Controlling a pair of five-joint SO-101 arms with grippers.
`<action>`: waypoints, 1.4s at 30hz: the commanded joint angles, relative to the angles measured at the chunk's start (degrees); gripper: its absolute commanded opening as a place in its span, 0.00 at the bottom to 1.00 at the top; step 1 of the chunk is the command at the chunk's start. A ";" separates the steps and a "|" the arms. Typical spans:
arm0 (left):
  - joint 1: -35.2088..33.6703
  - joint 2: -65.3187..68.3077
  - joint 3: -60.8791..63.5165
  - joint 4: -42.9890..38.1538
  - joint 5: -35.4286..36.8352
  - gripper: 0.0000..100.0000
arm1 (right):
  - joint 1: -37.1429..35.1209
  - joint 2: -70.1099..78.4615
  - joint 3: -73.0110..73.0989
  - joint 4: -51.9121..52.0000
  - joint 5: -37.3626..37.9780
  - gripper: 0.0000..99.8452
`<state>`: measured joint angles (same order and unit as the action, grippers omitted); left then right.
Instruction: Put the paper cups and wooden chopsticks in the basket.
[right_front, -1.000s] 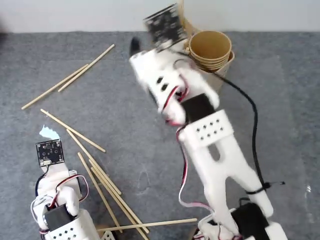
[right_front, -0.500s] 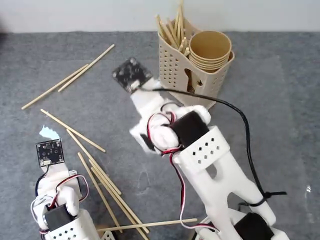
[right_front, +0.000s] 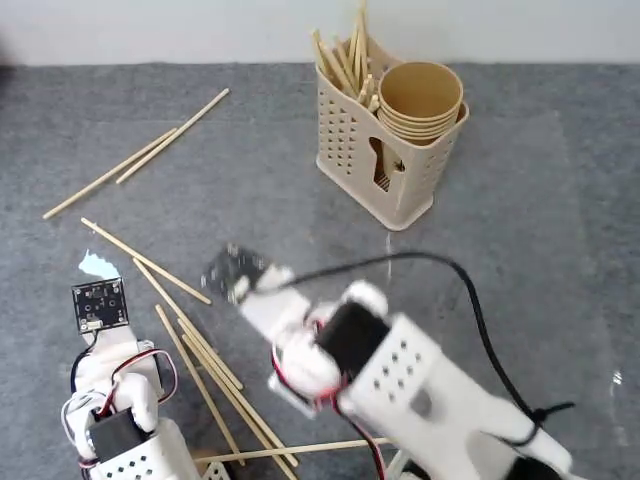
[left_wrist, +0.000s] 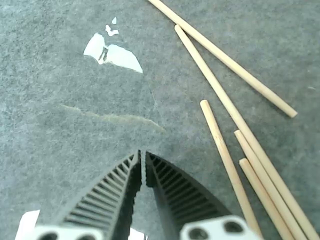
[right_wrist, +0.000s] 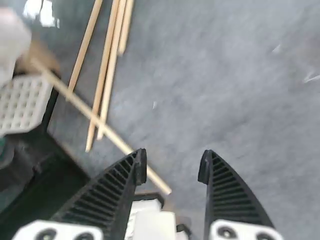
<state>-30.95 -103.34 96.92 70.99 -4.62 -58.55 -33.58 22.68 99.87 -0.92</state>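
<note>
A beige perforated basket (right_front: 385, 165) stands at the back of the grey mat, with stacked paper cups (right_front: 421, 98) and several wooden chopsticks (right_front: 343, 58) in it. Loose chopsticks lie on the mat: a pair (right_front: 150, 150) at the far left, one (right_front: 145, 262) nearer, a bunch (right_front: 215, 375) by the front edge. My right arm (right_front: 340, 350) hangs low over the front middle; its gripper (right_wrist: 172, 162) is open and empty above the mat, beside chopsticks (right_wrist: 107, 65). My left gripper (left_wrist: 142, 156) is shut and empty, next to chopsticks (left_wrist: 225, 105).
A single chopstick (right_front: 300, 450) lies crosswise at the front edge near both arm bases. A pale torn patch (right_front: 97, 265) marks the mat ahead of the left arm (right_front: 115, 400). A black cable (right_front: 480, 320) loops off the right arm. The right half of the mat is bare.
My right arm has swung back from the basket toward the front of the table, down near the loose chopsticks. The left arm has not moved.
</note>
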 joint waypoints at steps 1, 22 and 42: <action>0.26 -0.97 -0.48 0.18 -0.18 0.01 | -4.35 -8.13 7.74 -5.67 -3.69 0.19; 0.26 -0.97 -0.48 0.18 -0.18 0.01 | -28.09 -13.14 43.69 -44.70 -13.36 0.19; 0.26 -0.97 -0.48 0.18 -0.18 0.01 | -19.91 -13.14 53.80 -57.01 -9.32 0.19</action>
<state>-30.95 -103.34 96.92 70.99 -4.62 -79.47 -45.27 76.75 43.69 -11.03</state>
